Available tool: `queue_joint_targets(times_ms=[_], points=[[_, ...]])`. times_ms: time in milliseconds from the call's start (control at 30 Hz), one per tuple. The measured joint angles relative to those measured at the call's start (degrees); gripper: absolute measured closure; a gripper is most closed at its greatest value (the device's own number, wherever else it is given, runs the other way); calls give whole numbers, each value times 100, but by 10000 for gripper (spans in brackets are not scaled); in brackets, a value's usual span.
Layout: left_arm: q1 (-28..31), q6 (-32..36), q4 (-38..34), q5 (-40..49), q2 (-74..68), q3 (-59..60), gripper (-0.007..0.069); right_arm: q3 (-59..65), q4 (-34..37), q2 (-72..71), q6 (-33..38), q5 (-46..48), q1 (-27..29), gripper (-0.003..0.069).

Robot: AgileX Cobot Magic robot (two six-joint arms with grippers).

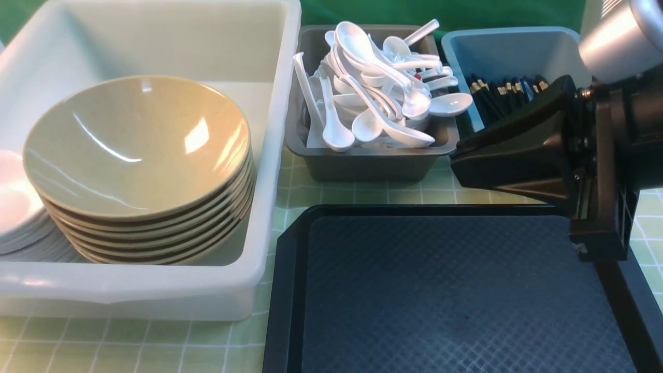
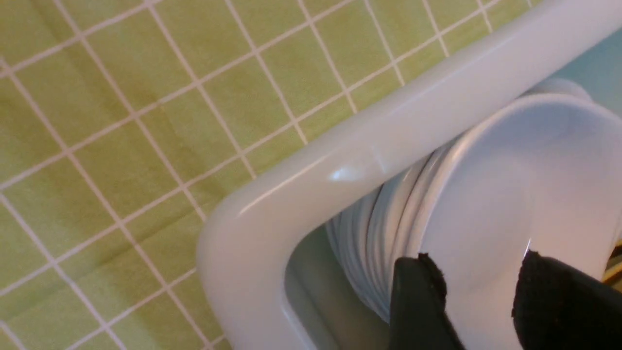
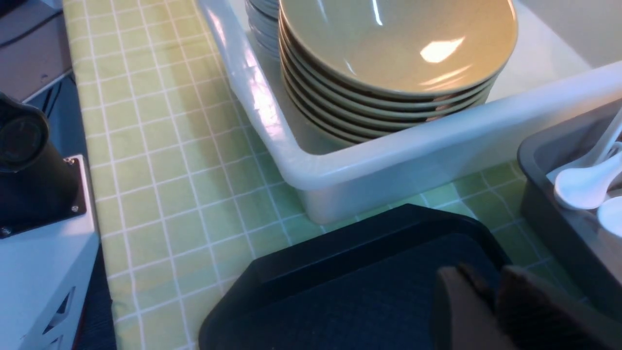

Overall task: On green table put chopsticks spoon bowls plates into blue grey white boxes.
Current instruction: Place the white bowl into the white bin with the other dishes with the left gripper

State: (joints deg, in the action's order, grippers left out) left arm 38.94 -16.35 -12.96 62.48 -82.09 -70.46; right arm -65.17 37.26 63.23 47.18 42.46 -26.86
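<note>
Right arm [image 1: 595,155] is held high over black tray [image 1: 456,290].

Light: bright, even, seemingly from overhead.
Glare: white streaks on the top tan bowl [image 1: 137,145] and a sheen on the white box rim [image 3: 262,104].
Shadows: soft, faint beside the grey box [image 1: 370,163].
Blur: right gripper [image 3: 491,311] fingers out of focus; left gripper [image 2: 478,301] tips soft.
Colour: greenish cast.
</note>
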Motion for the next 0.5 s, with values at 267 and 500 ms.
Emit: queue_joint_targets(times_ms=[267,500], points=[[-609,523,220,427,450,-771,78,0,-299,-45,-256,114,25,534],[-2858,2233,-518,485,1102,-1271,95,0,-1212,-105,-1909,-145,776,530]])
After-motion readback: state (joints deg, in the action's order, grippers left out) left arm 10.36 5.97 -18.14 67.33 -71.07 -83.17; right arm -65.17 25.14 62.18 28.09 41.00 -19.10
